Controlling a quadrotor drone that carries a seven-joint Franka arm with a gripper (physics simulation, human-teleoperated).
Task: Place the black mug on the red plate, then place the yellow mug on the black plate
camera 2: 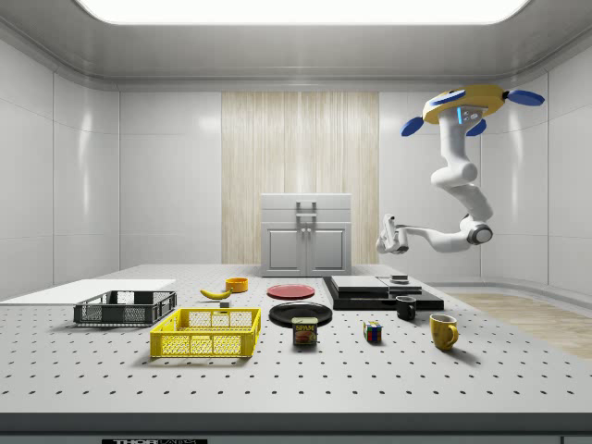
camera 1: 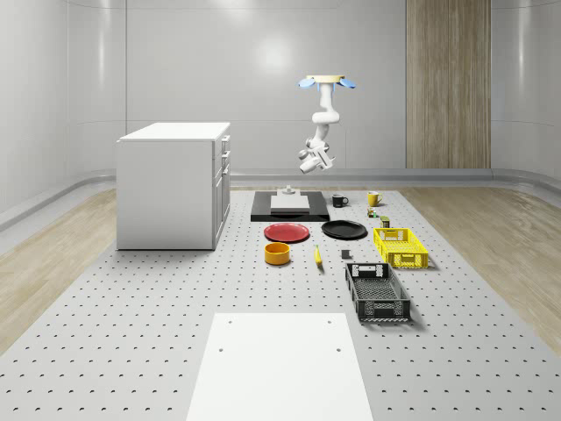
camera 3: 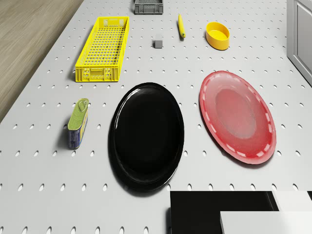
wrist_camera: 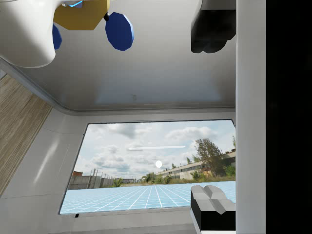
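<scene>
- Gripper (camera 1: 308,162) hangs in the air well above the black slab (camera 1: 263,213) at the far end of the table (camera 1: 131,298); it touches nothing.
- Fingers (wrist_camera: 212,29) in the wrist view stand wide apart with nothing between them: the pincer is open and empty.
- In the side view the gripper (camera 2: 388,239) points sideways toward that view's left, at the end of a bent forearm.
- Drone (camera 1: 326,82) hovers high over the table's far end, above the slab and the mugs, with the arm hanging beneath it.
- Black mug (camera 1: 339,200) stands upright on the table just beside the slab, on the whole-scene view's right of it.
- Yellow mug (camera 1: 373,198) stands upright further to that right, apart from the black mug.
- Red plate (camera 1: 287,232) and black plate (camera 1: 344,230) lie side by side on the table nearer the camera than the slab, both bare.
- Tin can (camera 3: 78,123) lies near the black plate, on the side away from the red plate.
- Yellow crate (camera 1: 400,246), black crate (camera 1: 377,292), yellow bowl (camera 1: 278,253) and banana (camera 1: 317,255) sit nearer still.
- White cabinet (camera 1: 173,184) stands on the whole-scene view's left.
</scene>
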